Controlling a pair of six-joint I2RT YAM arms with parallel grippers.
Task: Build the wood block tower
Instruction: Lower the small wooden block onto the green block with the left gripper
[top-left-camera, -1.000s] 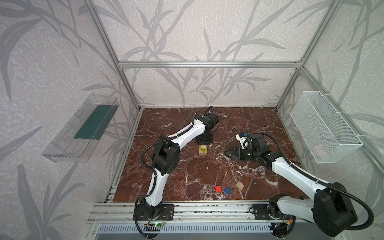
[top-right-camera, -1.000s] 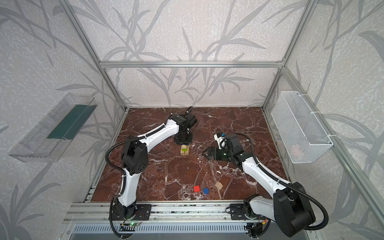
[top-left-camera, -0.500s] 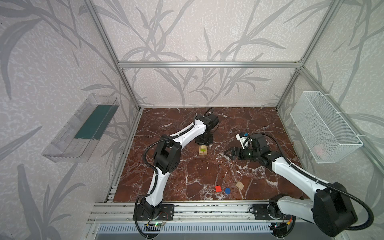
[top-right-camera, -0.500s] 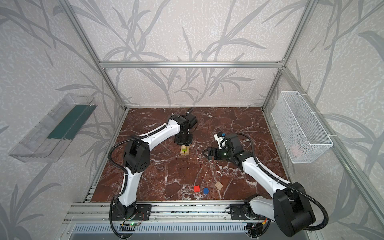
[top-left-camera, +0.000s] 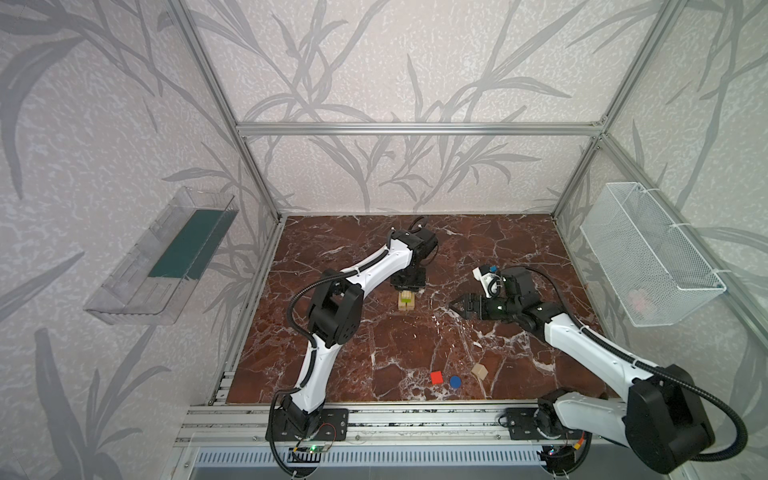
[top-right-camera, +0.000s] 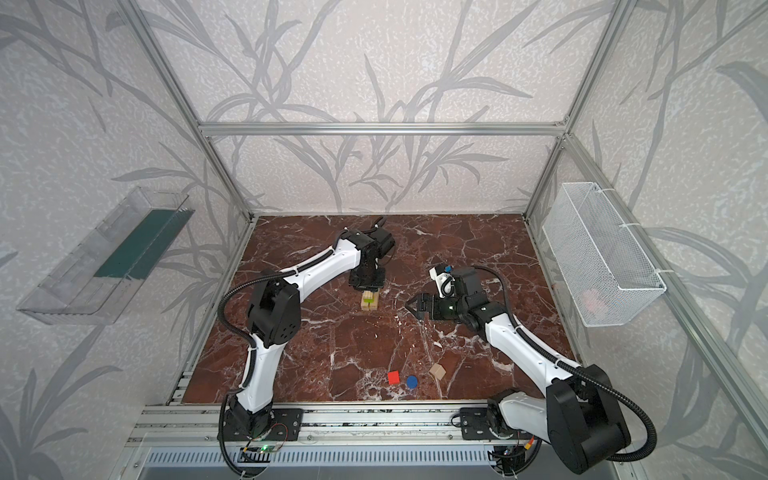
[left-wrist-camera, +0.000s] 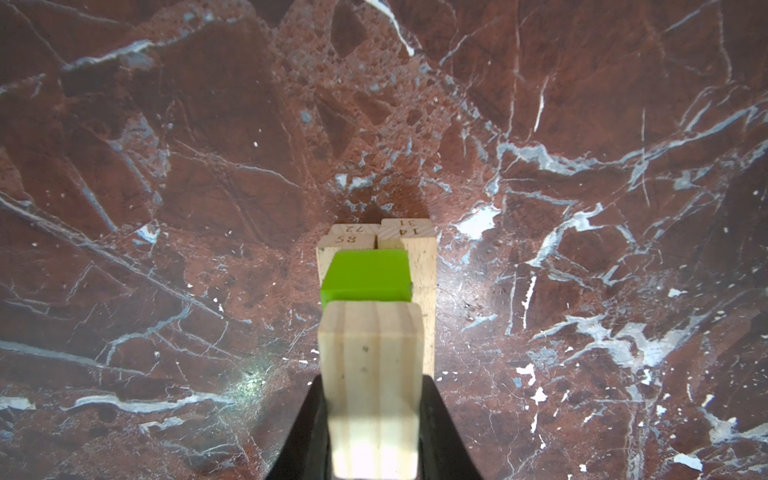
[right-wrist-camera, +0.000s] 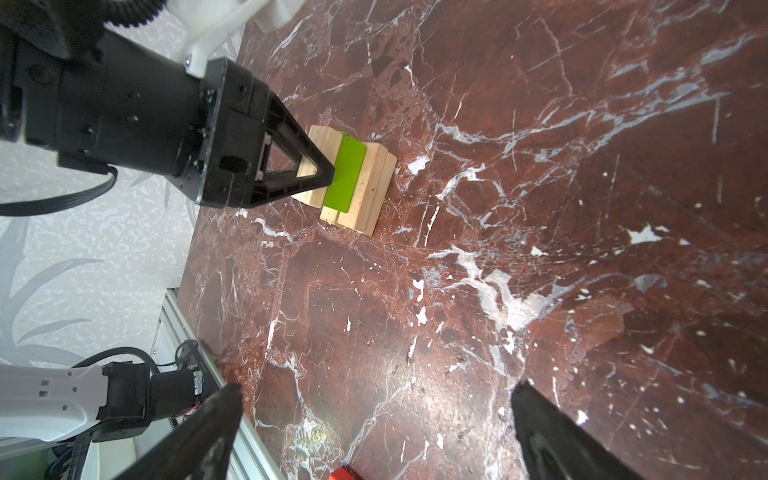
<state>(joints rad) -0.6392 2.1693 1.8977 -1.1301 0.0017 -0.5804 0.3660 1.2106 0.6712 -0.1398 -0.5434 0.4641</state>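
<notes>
**Plank gripped over the half-built tower**

My left jaws are clamped on a light-wood plank (left-wrist-camera: 372, 386) and hold it just above the tower (top-left-camera: 406, 300). The tower is so far a few lower planks (right-wrist-camera: 365, 195) lying side by side on the table (top-left-camera: 498, 249), with the lime-green brick (left-wrist-camera: 365, 274) flat on top. I cannot tell whether my plank touches the brick. My right jaws stand wide apart with nothing between them. In both top views they hang over the table to the right of the tower, with the tips pointing toward it. The red cube (top-left-camera: 436, 377), blue disc (top-left-camera: 455, 381) and peaked wood piece (top-left-camera: 479, 371) sit close together near the table's front edge, well apart from the tower.
</notes>
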